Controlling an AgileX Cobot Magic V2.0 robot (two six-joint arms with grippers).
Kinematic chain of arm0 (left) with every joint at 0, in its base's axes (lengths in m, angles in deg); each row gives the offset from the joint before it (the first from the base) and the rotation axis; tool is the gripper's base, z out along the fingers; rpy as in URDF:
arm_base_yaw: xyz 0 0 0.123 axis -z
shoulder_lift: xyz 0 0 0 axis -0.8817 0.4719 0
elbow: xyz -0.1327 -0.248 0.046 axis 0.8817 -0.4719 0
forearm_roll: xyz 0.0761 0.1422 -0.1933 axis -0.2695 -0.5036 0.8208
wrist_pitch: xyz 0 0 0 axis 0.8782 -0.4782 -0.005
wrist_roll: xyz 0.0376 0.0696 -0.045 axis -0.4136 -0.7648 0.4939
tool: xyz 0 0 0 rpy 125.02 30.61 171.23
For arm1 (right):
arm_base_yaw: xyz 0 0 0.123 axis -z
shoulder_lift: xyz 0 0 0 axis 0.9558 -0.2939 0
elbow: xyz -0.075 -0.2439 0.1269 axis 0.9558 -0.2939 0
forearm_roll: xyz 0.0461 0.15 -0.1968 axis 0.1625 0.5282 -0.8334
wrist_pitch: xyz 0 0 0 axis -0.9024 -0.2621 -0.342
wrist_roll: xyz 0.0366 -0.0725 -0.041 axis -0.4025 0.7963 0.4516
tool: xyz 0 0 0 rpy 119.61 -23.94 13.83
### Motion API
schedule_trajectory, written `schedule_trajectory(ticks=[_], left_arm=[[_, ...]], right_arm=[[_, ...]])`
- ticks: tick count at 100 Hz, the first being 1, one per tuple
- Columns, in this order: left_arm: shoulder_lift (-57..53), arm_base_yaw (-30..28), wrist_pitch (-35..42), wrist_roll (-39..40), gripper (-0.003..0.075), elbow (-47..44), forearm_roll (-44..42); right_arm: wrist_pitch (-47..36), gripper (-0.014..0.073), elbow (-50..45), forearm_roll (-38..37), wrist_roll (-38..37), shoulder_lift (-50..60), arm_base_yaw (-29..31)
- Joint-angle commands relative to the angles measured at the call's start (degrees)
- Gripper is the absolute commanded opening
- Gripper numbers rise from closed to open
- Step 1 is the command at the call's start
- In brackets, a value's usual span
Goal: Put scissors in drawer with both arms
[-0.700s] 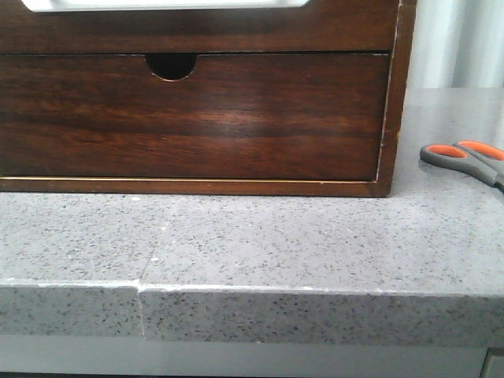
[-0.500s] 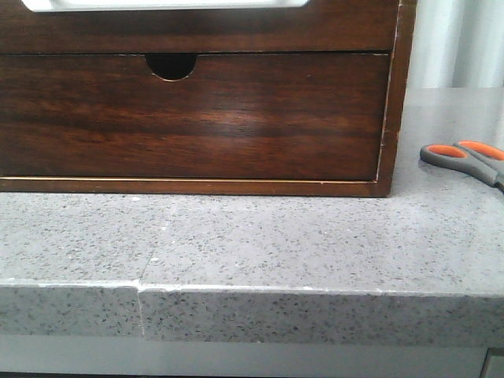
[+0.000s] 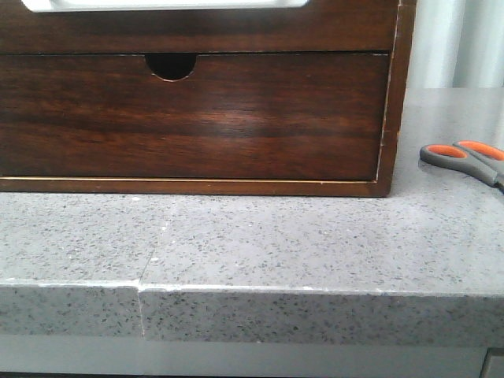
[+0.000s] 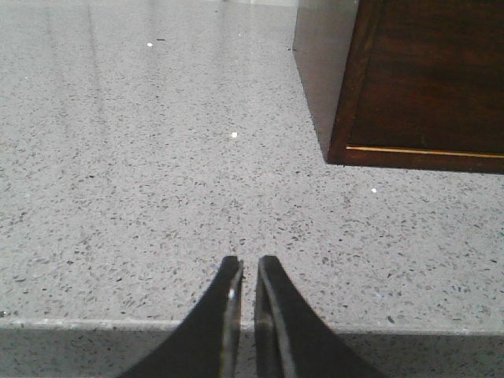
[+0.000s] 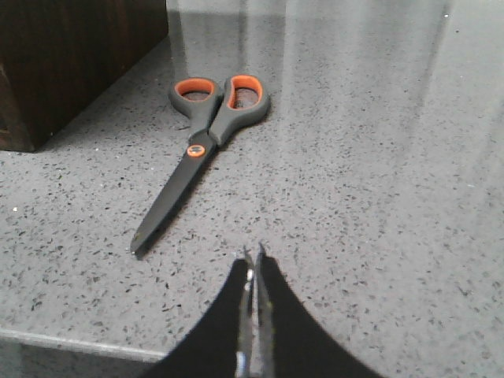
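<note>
The scissors point(image 3: 466, 158), grey handles with orange-lined loops, lie flat on the speckled counter right of the wooden cabinet. In the right wrist view the scissors point(image 5: 206, 134) lie closed, blades pointing toward my right gripper point(image 5: 253, 253), which is shut and empty a short way from the blade tip. The drawer point(image 3: 236, 31), plain dark reddish-brown with a white strip at its top, shows at the top of the front view and is closed. My left gripper point(image 4: 249, 263) is shut and empty over bare counter near the cabinet's left corner point(image 4: 409, 94). Neither gripper shows in the front view.
Below the drawer is a second drawer front with a half-round finger notch point(image 3: 171, 66), closed. The cabinet's right corner point(image 5: 71, 55) stands beside the scissors. The counter's front edge point(image 3: 315, 293) runs close under both grippers. A white curtain hangs behind on the right.
</note>
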Motion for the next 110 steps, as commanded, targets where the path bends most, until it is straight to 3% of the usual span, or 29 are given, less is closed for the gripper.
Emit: schedule_trajectory(ticks=[1, 28, 34, 45, 55, 65, 79, 87, 101, 110], left_arm=[[-1.9, -0.1, 3.3, 0.1, 0.0008, -1.1, -0.1], [-1.9, -0.1, 6.0, 0.1, 0.0009, -1.1, 1.5], [-1.9, 0.0, 11.1, 1.5, 0.0008, -1.1, 11.6], [-1.9, 0.0, 18.4, 2.1, 0.0008, -1.1, 35.6], [-1.9, 0.0, 21.0, 2.1, 0.0008, -1.1, 49.0], [-1.9, 0.0, 19.0, 2.1, 0.0008, -1.1, 56.9], [-1.9, 0.0, 17.3, 2.1, 0.0001, -0.2, 58.3], [-1.7, 0.0, 14.8, 2.1, -0.0020, 2.5, 57.9], [2.8, 0.0, 6.9, 2.0, -0.0020, 10.5, 51.8], [8.2, 0.0, 1.5, 2.0, -0.0017, 16.0, 47.6]], right_arm=[[-1.9, -0.0046, -1.7, -0.5, 0.2, 1.6, 0.3], [-12.6, -0.0046, -1.7, 0.2, 0.2, 1.6, 0.3], [-16.5, -0.0046, -1.7, 3.2, 0.1, 1.6, 0.3], [-22.9, -0.0046, -1.7, 16.3, 0.1, 1.6, 0.3], [-25.1, -0.0046, -1.7, 25.9, 0.1, 1.6, 0.3], [-25.0, -0.0046, -1.6, 32.5, 0.1, 1.6, 0.3], [-24.2, -0.0046, -0.1, 38.9, 0.1, 1.6, 0.3], [-17.2, -0.0044, 4.2, 38.7, 0.2, 1.5, 0.3], [-2.9, -0.0042, 14.5, 31.2, 1.5, -1.9, 0.3], [1.9, -0.0008, 20.4, 27.0, 1.5, -6.3, 0.3]])
